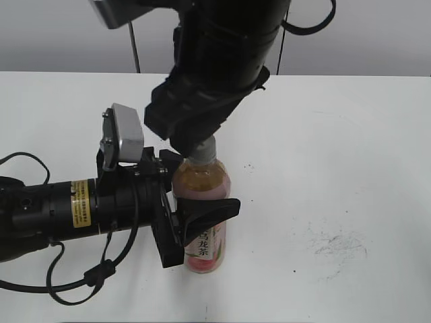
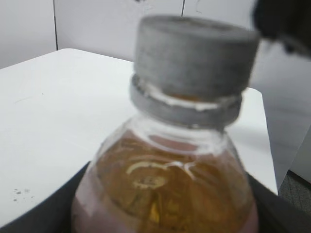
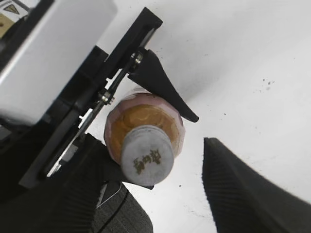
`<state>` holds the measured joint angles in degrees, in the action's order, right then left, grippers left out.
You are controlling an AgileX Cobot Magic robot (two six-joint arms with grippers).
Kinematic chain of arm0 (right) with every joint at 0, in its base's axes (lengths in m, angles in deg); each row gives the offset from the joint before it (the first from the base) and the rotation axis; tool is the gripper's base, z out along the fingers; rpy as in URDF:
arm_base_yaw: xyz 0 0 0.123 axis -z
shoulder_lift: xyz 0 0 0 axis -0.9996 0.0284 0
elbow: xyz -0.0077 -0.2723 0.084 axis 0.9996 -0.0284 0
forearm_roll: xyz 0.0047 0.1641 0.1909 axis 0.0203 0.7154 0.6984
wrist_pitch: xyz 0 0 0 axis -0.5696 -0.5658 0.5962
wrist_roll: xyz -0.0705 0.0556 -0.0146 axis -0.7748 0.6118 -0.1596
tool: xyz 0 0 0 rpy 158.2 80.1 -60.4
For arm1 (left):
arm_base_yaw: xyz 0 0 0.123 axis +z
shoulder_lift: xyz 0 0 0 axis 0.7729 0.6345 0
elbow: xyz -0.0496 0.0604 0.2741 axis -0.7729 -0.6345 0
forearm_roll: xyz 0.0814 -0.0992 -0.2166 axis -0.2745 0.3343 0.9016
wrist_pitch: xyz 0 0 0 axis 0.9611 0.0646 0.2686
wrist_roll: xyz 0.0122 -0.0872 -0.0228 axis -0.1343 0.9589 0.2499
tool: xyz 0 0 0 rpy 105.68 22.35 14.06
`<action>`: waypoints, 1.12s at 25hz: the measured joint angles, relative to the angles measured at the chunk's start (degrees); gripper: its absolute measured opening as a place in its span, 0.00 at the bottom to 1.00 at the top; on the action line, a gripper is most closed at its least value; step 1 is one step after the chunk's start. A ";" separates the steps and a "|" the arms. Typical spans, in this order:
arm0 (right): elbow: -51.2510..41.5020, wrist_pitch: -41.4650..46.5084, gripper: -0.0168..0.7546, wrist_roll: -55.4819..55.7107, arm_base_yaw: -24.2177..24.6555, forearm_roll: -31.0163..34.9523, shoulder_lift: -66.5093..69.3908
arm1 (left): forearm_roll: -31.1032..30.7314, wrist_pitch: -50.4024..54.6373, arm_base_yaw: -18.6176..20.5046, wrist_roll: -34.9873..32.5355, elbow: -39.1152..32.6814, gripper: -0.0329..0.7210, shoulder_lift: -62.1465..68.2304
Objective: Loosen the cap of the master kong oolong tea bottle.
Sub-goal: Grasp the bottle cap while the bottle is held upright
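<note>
The master kong oolong tea bottle (image 1: 205, 245) stands upright on the white table, amber tea showing above its pink label. My left gripper (image 1: 199, 192) comes in from the left and is shut on the bottle's body; the left wrist view shows the bottle (image 2: 165, 179) filling the space between the dark jaws (image 2: 165, 216). The grey-white cap (image 1: 202, 155) sits on the neck and shows large in the left wrist view (image 2: 194, 56). My right gripper (image 1: 195, 142) hangs right over the cap. From above, the cap (image 3: 147, 156) lies between its open fingers (image 3: 155, 145), close to one finger and clearly apart from the other.
The white table (image 1: 337, 168) has small dark scuff marks at the right front (image 1: 340, 245). A black cable (image 1: 74, 286) loops from the left arm near the front edge. A grey wall stands behind the table.
</note>
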<state>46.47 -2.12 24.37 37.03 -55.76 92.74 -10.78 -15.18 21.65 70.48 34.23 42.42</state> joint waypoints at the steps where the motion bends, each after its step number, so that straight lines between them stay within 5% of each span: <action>1: 0.00 0.00 0.65 0.43 0.00 0.00 -0.17 | 0.00 0.00 0.00 0.00 0.00 0.63 0.00; 13: -3.88 0.18 0.62 1.09 0.00 0.24 -0.06 | -0.05 0.00 0.00 0.00 0.00 0.63 0.00; 19: -3.88 0.23 0.37 -1.07 0.00 -0.18 -0.06 | -0.05 0.00 0.00 0.05 0.00 0.63 0.00; 28: -3.52 0.63 0.37 -26.50 0.00 -0.65 -0.06 | -0.42 -0.11 0.00 -0.26 0.00 0.63 0.00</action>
<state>42.95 -1.50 -2.14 37.03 -56.41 92.68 -11.20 -15.28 21.65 70.22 34.23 42.42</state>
